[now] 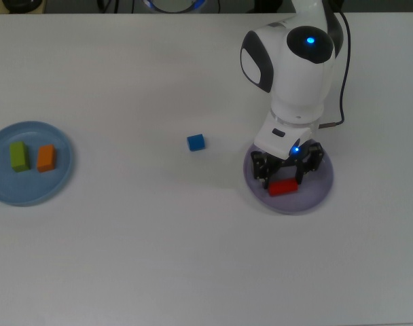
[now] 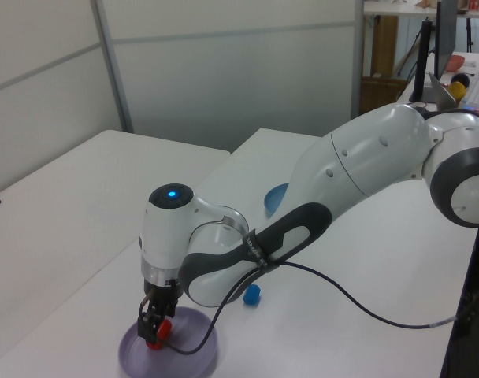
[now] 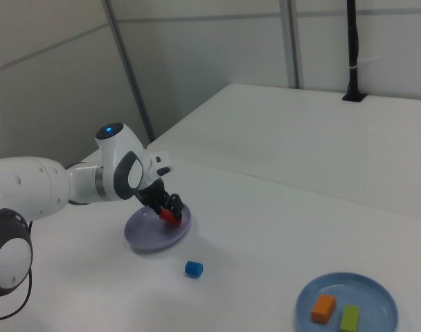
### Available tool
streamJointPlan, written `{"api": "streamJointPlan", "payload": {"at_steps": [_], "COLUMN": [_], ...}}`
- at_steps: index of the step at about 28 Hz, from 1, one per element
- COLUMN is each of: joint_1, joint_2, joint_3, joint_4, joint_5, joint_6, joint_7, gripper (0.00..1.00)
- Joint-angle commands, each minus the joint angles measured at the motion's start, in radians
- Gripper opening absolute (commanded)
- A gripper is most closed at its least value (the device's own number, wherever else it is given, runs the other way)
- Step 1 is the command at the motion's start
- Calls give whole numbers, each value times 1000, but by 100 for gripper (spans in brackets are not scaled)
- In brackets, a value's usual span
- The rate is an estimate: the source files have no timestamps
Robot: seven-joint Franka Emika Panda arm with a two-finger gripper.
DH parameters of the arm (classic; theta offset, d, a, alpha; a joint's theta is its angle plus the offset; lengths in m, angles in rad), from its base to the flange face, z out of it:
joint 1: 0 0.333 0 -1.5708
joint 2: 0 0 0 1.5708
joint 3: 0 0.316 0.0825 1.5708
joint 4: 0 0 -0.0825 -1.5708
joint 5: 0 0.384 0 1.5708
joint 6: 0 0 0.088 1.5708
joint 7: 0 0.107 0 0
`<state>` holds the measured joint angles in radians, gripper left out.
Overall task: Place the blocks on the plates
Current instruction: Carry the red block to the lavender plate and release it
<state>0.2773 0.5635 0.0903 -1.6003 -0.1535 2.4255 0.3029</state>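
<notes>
Hand point(image 1: 286, 179): low over the purple plate point(image 1: 318, 187), fingers letting go of the red block point(image 1: 282, 187).
Blue cube point(image 1: 195, 142): on the worktop point(image 1: 159, 258).
Blue plate point(image 1: 64, 166): holds the green block point(image 1: 18, 155) and the orange block point(image 1: 46, 157).

Lab: white table point(image 1: 125, 258); partition walls point(image 2: 224, 71)

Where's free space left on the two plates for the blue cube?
Lavender plate: the gripper and red block crowd its middle; bare rim strip on the top view's right and bottom. Light blue plate: green block and orange block sit side by side at centre; bare band below them. Blue cube sits alone on the table.
</notes>
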Motion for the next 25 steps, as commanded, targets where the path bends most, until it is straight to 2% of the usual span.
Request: {"api": "streamJointPlan", "payload": {"at_steps": [1, 7, 10, 14, 21, 25], "joint_1": [8, 6, -1, -15, -84, -112], "joint_2": [-1, -23, -71, -103, -169, -175], "joint_3": [-6, -7, -14, -17, -17, -17], "joint_4": [-3, -1, -1, -7, -96, -118], "joint_5": [-24, -20, -18, -18, -5, -3], "joint_6": [20, -8, -133, -223, -295, -333], "joint_7": [33, 33, 27, 22, -103, -177], "gripper": [100, 100, 100, 100, 100, 100]}}
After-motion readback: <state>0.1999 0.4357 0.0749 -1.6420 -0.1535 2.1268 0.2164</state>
